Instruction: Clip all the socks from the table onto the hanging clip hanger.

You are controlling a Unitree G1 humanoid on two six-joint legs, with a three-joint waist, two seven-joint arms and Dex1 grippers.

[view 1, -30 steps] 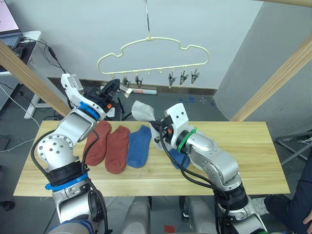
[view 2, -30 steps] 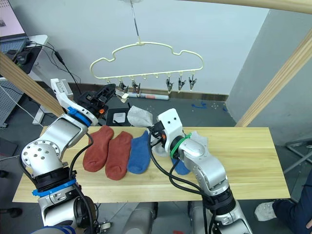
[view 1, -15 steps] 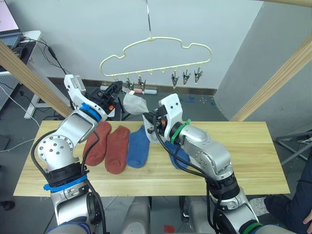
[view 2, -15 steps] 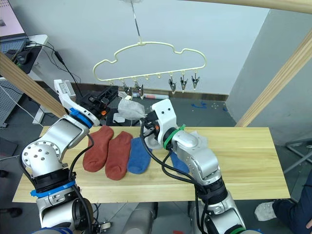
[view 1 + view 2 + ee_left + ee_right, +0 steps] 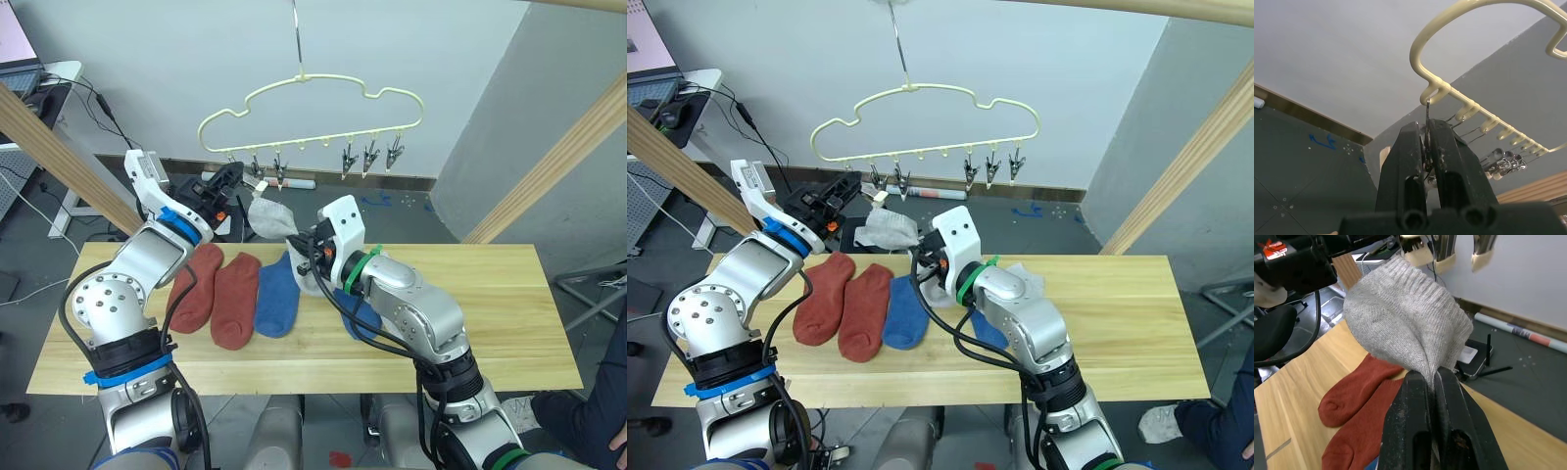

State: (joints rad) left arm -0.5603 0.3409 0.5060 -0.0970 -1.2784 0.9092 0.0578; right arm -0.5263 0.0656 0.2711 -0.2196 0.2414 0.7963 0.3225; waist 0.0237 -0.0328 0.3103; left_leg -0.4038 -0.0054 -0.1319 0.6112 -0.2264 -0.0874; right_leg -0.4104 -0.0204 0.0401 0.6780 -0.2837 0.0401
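My right gripper (image 5: 1431, 382) is pinched on a light grey sock (image 5: 1405, 328), holding it in the air just below the clip hanger (image 5: 312, 108). My left gripper (image 5: 1426, 142) is closed on the hanger's end clip (image 5: 1427, 115). The knit is light, soft and floppy, so I'd feed its ribbed cuff edge into the clip, where the fabric spreads open.

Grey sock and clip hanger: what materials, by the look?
Grey sock: soft knit fabric, matte; ribbed cuff, and it folds where the right pincer pinches it. Clip hanger: pale yellow glossy coating, probably over wire; its clips look like shiny metal.
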